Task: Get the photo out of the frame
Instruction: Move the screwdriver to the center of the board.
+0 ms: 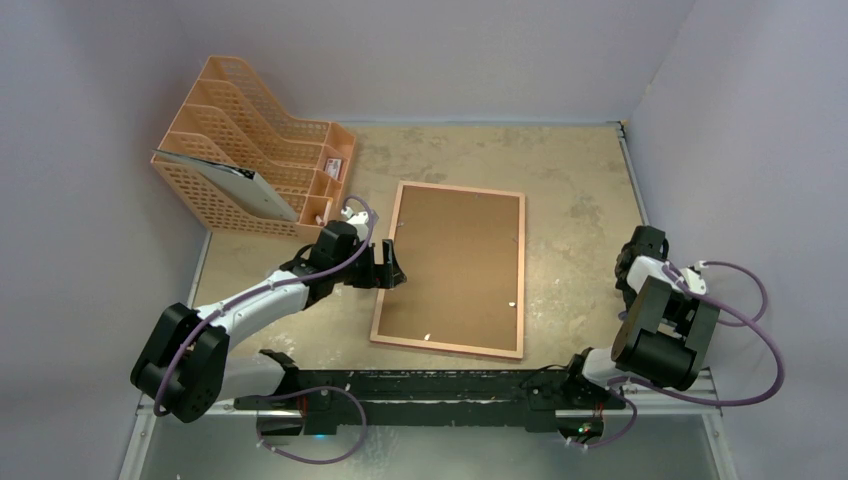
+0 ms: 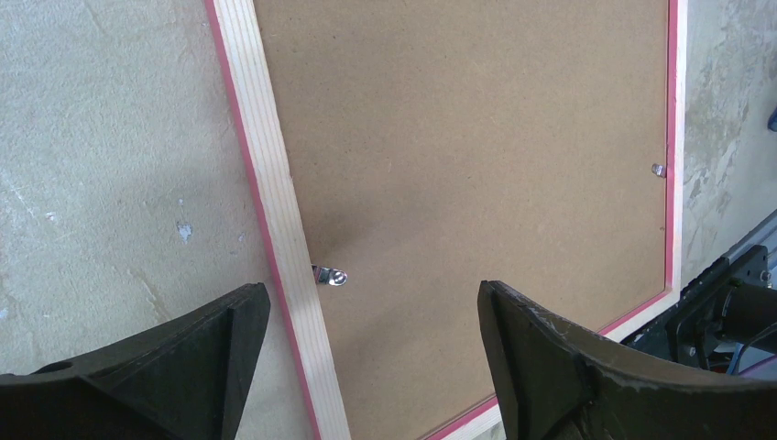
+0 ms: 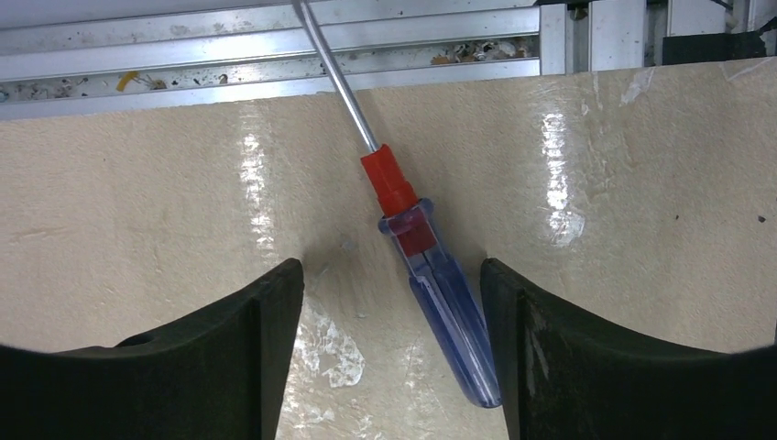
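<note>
Beyond the left gripper (image 2: pixel 373 291), an orange mesh rack (image 1: pixel 250 150) is seen against lilac walls (image 1: pixel 450 50). That gripper is held spread just above the frame (image 2: pixel 275 211), laid back-up on the scuffed beige table (image 1: pixel 580 200). The right gripper (image 3: pixel 389 266) is spread around a screwdriver (image 3: pixel 431 275).

Worn beige table (image 1: pixel 570 180) carries 3 things here. The frame (image 1: pixel 449 268) lies flat mid-table, brown back up, and an orange mesh file rack (image 1: pixel 250 150) stands at the far left. A blue-handled screwdriver (image 3: pixel 431 266) lies flat near the metal edge rail (image 3: pixel 183 64).
</note>
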Motion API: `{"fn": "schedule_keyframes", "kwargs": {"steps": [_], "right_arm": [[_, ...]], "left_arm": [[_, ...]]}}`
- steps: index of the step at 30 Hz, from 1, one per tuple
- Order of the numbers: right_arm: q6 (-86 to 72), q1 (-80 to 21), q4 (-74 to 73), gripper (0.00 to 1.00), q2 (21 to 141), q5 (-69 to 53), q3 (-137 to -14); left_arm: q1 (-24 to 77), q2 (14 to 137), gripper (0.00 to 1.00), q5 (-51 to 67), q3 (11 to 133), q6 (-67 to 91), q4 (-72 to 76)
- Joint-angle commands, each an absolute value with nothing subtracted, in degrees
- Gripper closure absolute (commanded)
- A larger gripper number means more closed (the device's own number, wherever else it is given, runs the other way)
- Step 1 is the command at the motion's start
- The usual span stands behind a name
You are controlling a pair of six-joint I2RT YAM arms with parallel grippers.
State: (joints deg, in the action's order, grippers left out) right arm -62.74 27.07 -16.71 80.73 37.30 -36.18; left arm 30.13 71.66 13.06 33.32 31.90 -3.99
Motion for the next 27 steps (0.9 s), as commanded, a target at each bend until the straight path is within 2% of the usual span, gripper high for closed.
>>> {"fn": "schedule_keyframes", "kwargs": {"steps": [1, 3, 6, 17, 20, 25, 27], "right_arm": [[-61.26, 27.33, -16.02, 0.3, 81.31, 35.26, -36.15], [-60.87, 27.36, -16.57, 0.31, 81.95, 35.19, -36.54], [-60.03, 27.33, -16.17, 0.39, 81.97, 34.64, -36.56], [-58.35, 27.33, -14.9, 0.41, 81.87, 33.14, -36.5], [-57.69, 27.33, -14.33, 0.47, 81.17, 33.02, -36.17], [-56.5, 27.33, -13.14, 0.53, 79.69, 33.13, -35.44], [-55.79, 27.33, -12.53, 0.61, 79.47, 32.95, -35.27]], "left_arm": [[30.16, 70.99, 0.12, 13.63, 35.24, 31.99, -2.51], [30.14, 71.1, 0.12, 13.71, 35.32, 32.07, -2.39], [30.22, 70.97, 0.12, 13.73, 35.33, 32.08, -2.4], [30.22, 70.75, 0.13, 13.54, 35.42, 31.94, -2.55], [30.15, 70.75, 0.13, 13.49, 35.42, 31.94, -2.64], [30.13, 70.47, 0.13, 13.36, 35.42, 31.93, -2.76], [30.19, 70.34, 0.13, 13.27, 35.42, 31.94, -2.9]]}}
